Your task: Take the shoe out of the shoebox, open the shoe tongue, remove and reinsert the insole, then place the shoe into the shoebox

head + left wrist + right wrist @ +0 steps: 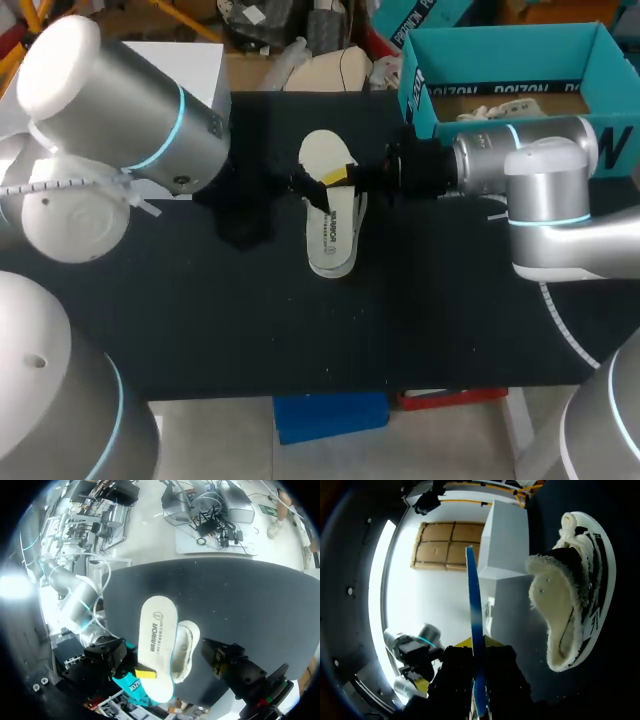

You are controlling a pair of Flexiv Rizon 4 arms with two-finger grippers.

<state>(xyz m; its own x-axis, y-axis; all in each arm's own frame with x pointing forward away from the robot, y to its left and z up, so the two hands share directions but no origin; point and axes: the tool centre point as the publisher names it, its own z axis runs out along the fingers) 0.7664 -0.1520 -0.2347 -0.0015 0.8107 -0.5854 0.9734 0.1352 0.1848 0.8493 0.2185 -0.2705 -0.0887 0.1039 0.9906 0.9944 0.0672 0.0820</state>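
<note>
My right gripper [336, 178] is clenched on the insole [325, 155]; in the right wrist view the insole [475, 630] shows edge-on as a thin blue line running up between my two fingers, with the yellow tips pressed to it from both sides, so the jaws stand only a sliver apart; my right arm [520, 170] comes in across the black table [200, 330] from the shoebox side. The insole is pale, its printed face showing in the left wrist view [156, 640]; there it lies over one side of the shoe [187, 647], with the yellow tip of my right gripper [145, 672] at its near end. The shoe [335, 240] is white with dark markings and lies on the table near its middle, out of the box; the insole overlaps its far end in the head view; beside my right gripper the shoe [572, 590] shows its fuzzy lining and open mouth. The teal shoebox [510, 60] stands open at the far right corner of the table, well apart from the shoe. My left arm [120, 110] comes in from the left; my left gripper [227, 661] sits just beside the shoe, dark against the dark table, touching nothing that I can make out; it is wide open. A white box [512, 545] stands at the far left of the table.
</note>
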